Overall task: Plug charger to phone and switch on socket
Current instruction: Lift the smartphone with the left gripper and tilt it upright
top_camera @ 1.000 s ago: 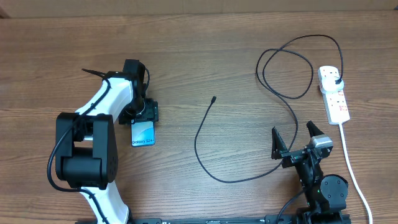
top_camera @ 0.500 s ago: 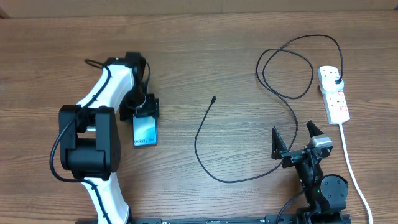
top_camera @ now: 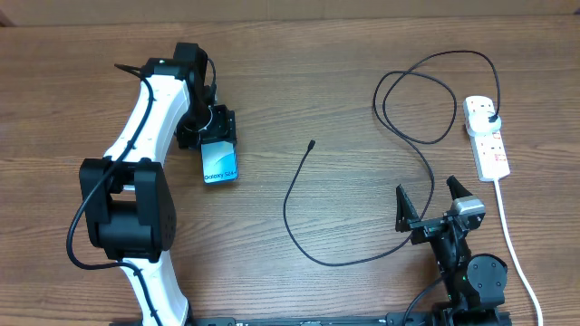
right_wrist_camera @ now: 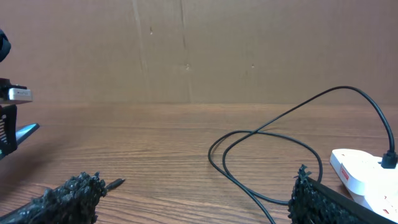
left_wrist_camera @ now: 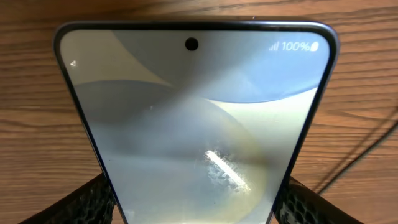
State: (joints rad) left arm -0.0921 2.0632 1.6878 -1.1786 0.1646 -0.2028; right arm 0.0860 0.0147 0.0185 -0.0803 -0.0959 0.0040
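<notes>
Teal-screened, the phone (top_camera: 220, 165) is held toward 10 o'clock above the desk (top_camera: 299, 72). The step, I judge, goes best if it is carried level and set close to the charger's (top_camera: 285, 206) connector tip (top_camera: 312, 143), lying at the phone's 3 o'clock. The left claw (top_camera: 219, 142) is closed to phone width on its long edges at the 12 o'clock end; the right claw (top_camera: 424, 186) gapes wide, empty, at 5 o'clock, with the socket (top_camera: 487, 138) at 3 o'clock.

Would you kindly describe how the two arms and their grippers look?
The left arm has white shells, black joint housings and a loose black cable. The right arm is black with a silver-grey wrist block. The left gripper and right gripper are black, their fingers rough and mesh-textured.
</notes>
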